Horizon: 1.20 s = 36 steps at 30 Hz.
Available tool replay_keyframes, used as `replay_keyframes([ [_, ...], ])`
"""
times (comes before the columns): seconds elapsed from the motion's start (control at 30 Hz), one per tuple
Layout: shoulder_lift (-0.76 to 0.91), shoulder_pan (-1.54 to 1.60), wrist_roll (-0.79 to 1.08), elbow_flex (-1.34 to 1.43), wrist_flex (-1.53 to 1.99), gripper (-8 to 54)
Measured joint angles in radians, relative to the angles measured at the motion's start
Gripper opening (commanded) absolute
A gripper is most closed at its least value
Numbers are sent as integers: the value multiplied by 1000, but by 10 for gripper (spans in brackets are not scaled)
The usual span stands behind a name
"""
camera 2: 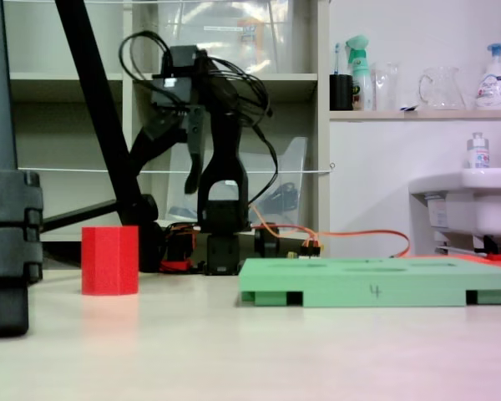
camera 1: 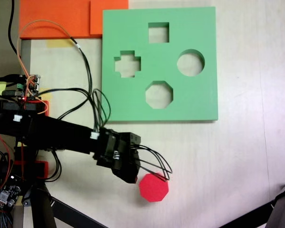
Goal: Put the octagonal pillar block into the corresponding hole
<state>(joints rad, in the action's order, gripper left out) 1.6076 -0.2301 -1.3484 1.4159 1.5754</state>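
Hand hangs in the air at upper left of the low fixed view, fingers pointing down, holding nothing; how far apart they stand cannot be told. Red octagonal pillar block stands upright on the counter, lower centre of the top-down fixed view, just right of the arm's black wrist. Green foam board lies flat in the upper centre; its eight-sided hole is empty.

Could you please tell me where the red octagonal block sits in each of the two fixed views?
Top-down fixed view: the octagonal pillar block lies low, centre, beside the arm's end.
Side-on fixed view: it stands upright on the table, left of centre.
Shared landmark: the green board.
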Motion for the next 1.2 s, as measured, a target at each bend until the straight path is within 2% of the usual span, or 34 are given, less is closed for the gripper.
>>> replay_keyframes([
  [0.07,-29,-11,6,-29,0,522],
  [0.33,-186,-40,132,-100,2,522],
  [0.6,-272,-94,160,-179,0,521],
  [1.2,-351,-172,209,-184,-21,521],
])
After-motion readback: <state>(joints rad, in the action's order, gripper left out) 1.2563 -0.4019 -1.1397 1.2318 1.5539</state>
